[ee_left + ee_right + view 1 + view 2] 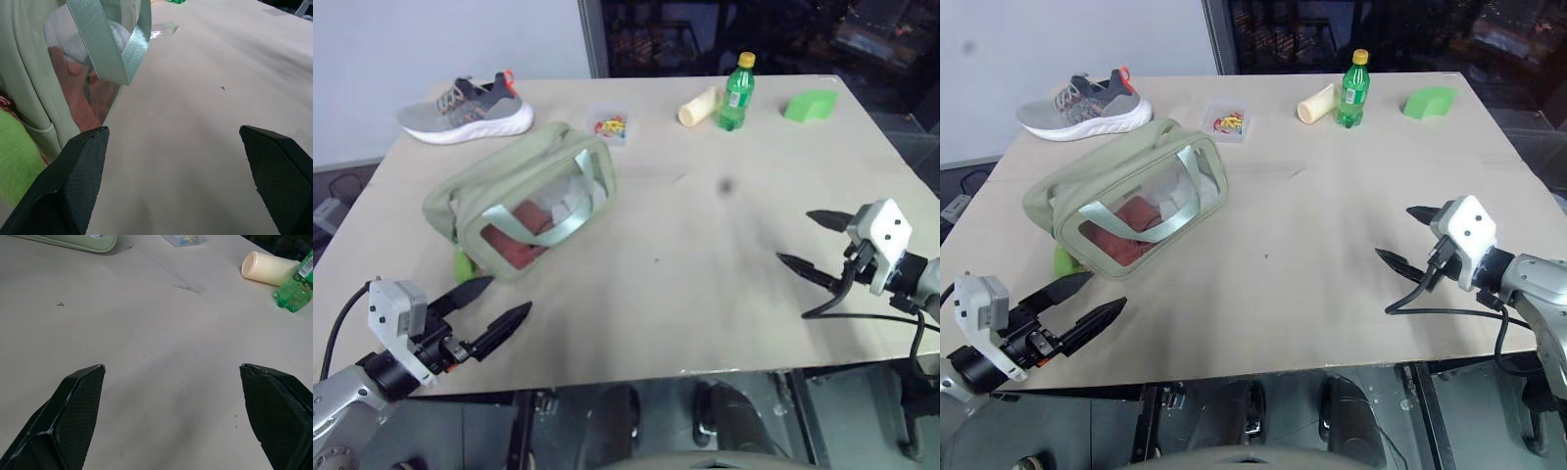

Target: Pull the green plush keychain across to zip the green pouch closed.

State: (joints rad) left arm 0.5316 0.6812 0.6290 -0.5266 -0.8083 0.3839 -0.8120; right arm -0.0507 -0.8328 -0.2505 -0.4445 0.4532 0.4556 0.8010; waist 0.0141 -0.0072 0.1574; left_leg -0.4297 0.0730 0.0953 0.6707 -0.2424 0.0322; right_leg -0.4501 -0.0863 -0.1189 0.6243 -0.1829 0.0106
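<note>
the green plush keychain (463,264) peeks out at the lower left end of the green pouch (524,201), left of centre in the head view, touching the pouch's corner on the bench (705,274). the pouch lies with its clear panel facing forward, straps looped over it. the left pincer (494,310), fingers spread, hovers at lower left, just beside the keychain and holding nothing. the right pincer (813,243) is spread too, empty, at the right edge, well apart from the pouch. along the top: a shoe (465,108), a small clear box (610,124), a cream cylinder (697,106), a green bottle (736,93), a green block (810,104).
</note>
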